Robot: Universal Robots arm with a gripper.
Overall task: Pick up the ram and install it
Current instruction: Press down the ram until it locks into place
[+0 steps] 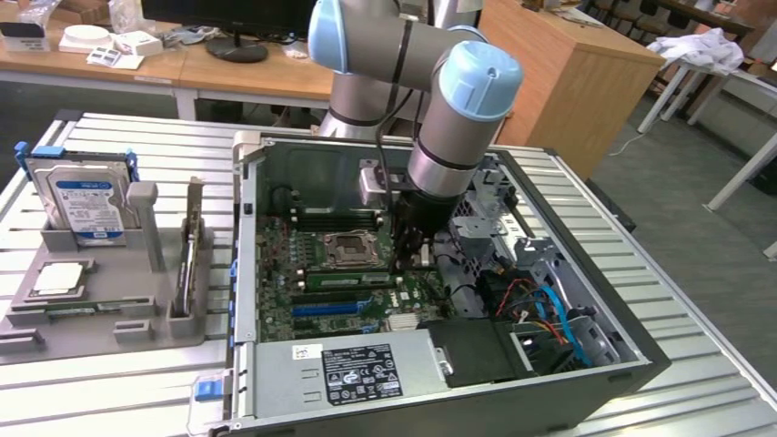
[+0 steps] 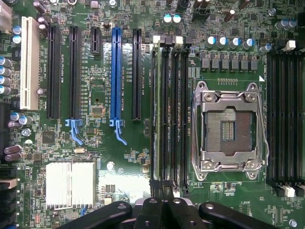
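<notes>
Ribbed metal table [image 1: 711, 373]; slim green ram [image 2: 155, 119]

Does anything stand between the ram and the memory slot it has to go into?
Nothing visible does. The ram already stands in the bank of memory slots beside the CPU socket, with the shut gripper over one end; whether it is fully seated cannot be told.

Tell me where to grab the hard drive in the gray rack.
I'd take the hard drive by its upper part, coming straight down from above and pinching the label face and the back. It stands upright in the rack with its lower end sunk in the slot, so only the top stands free; blue rails flank its sides.
</notes>
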